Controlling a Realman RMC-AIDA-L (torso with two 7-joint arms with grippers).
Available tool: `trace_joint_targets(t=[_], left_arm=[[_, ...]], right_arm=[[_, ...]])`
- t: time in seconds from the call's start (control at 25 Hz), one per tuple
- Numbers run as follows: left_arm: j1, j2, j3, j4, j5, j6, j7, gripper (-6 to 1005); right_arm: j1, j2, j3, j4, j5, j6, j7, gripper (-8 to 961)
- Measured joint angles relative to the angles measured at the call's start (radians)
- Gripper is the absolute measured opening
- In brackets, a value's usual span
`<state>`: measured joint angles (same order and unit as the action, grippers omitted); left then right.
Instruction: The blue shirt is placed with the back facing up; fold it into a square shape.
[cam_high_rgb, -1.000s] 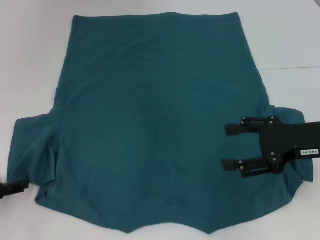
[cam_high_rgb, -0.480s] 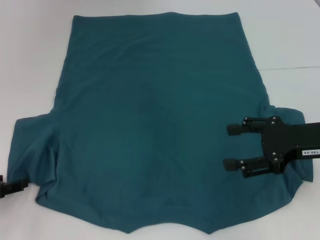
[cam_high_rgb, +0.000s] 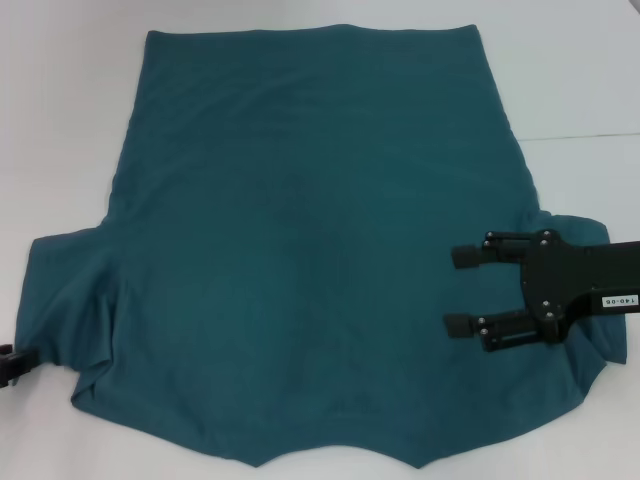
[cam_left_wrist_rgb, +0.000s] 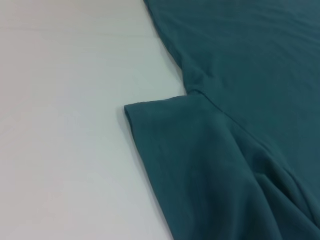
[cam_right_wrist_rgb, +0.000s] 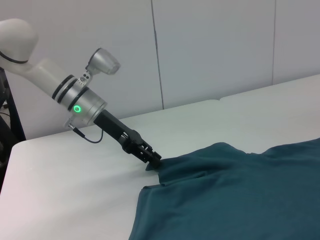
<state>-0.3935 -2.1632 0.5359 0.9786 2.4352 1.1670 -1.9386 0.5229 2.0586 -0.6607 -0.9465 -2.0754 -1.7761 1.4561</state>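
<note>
Head view crops left gripper (cam_high_rgb: 10, 362).

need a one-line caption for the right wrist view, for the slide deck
Left pincer at the sleeve edge of the blue shirt, spread on the white table.

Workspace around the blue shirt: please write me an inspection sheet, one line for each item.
Surface: plain white table, with a seam line at the far right.
Job's things: large dark teal-blue cotton T-shirt lying flat, plain side up, not yet folded.
Clutter: nothing seen.
Grippers: left gripper at the edge of the shirt's left sleeve; right gripper open, over the shirt near its right sleeve.
Cables: thin black cable under the left arm's wrist.
Surroundings: pale panelled wall behind the table.
</note>
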Motion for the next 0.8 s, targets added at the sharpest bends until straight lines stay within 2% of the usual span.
trace_joint_targets(t=[0.2,0.44,0.8], left_arm=[[0.006,-0.002,0.052,0.0,0.001,-0.018,-0.02,321],[0.005,-0.002,0.068,0.005,0.001,-0.02,-0.034,111],[-0.008,-0.003,0.068,0.018,-0.007,0.009,-0.063,73]], right_arm=[[0.0,0.0,0.0,-0.001,0.003,0.0,0.003,923],[0.0,0.0,-0.001,-0.004,0.006,0.002,0.004,923],[0.0,0.002,0.011,-0.012,0.006,0.012,0.008,923]])
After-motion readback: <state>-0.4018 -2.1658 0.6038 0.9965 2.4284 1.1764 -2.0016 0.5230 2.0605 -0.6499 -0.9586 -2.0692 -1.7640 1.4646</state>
